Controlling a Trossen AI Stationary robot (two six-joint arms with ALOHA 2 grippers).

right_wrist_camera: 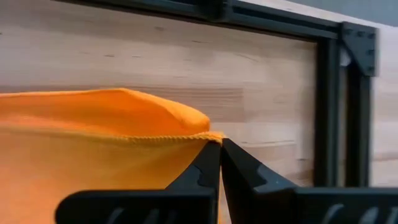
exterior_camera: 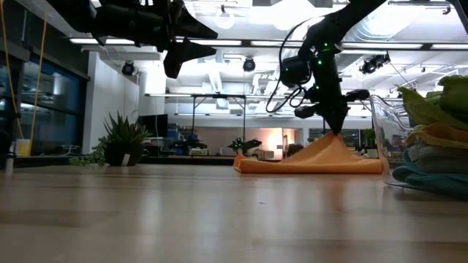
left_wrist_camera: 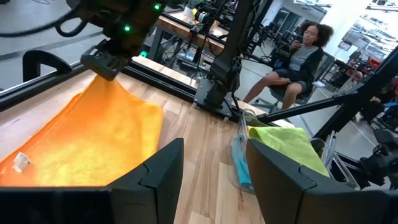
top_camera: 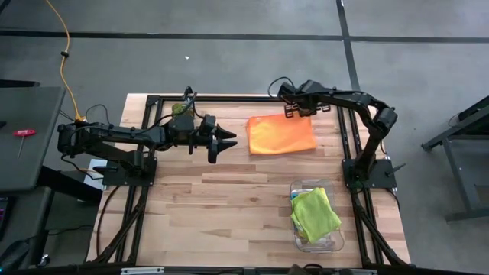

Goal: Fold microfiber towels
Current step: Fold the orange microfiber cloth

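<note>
1. Orange towel (top_camera: 281,134) lies flat near the far edge of the counter (top_camera: 214,198), between the two arms; one far corner is lifted off the wood into a small peak.
2. Right tool (right_wrist_camera: 219,144) has its fingers together, clamped on that raised corner of the orange towel. The hem runs straight into the fingertips in the right wrist view; in the low view the cloth tents up to the tool.
3. Left tool (top_camera: 227,142) hovers above the counter just beside the towel's near-left edge, fingers apart, holding nothing. It points toward the cloth.
4. Lime green towel (top_camera: 315,213) sits on top of the pile in the clear bin (top_camera: 337,243) at the right side of the counter. Teal cloth (left_wrist_camera: 241,163) shows beneath it; the others in the stack cannot be told apart with certainty.
5. Step in hand, as I judge it: the start of a fold on the orange towel, one corner gripped and raised.
6. Next move likely calls for opening the right tool and letting go of the held corner, with the left tool staying clear of the cloth.
</note>
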